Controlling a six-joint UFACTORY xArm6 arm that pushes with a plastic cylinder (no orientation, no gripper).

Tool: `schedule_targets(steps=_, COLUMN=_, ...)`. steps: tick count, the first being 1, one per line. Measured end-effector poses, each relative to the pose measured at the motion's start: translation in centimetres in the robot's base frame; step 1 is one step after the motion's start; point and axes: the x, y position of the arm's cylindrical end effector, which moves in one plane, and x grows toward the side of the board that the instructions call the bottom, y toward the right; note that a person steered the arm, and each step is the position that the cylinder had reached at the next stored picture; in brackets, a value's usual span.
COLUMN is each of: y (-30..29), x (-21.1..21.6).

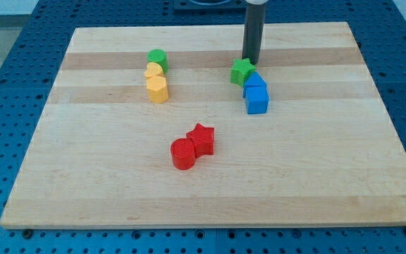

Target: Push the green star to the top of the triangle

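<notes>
The green star [242, 71] sits right of the board's centre, toward the view's top. It touches the top-left of a blue triangle-like block [254, 81], which adjoins a blue cube [257, 99] below it. My tip [250, 61] rests on the board just above and slightly right of the green star, very close to it or touching it.
A green block [158, 58], a yellow block [154, 71] and a yellow hexagonal block [158, 89] stand in a column at the upper left. A red star [201, 138] and a red cylinder [183, 154] touch near the centre. The wooden board [330, 176] lies on a blue perforated table.
</notes>
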Motion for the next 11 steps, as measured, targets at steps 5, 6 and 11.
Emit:
schedule_targets(steps=5, y=0.9, x=-3.0)
schedule_targets(steps=6, y=-0.6, x=-2.7)
schedule_targets(steps=11, y=-1.7, x=0.5)
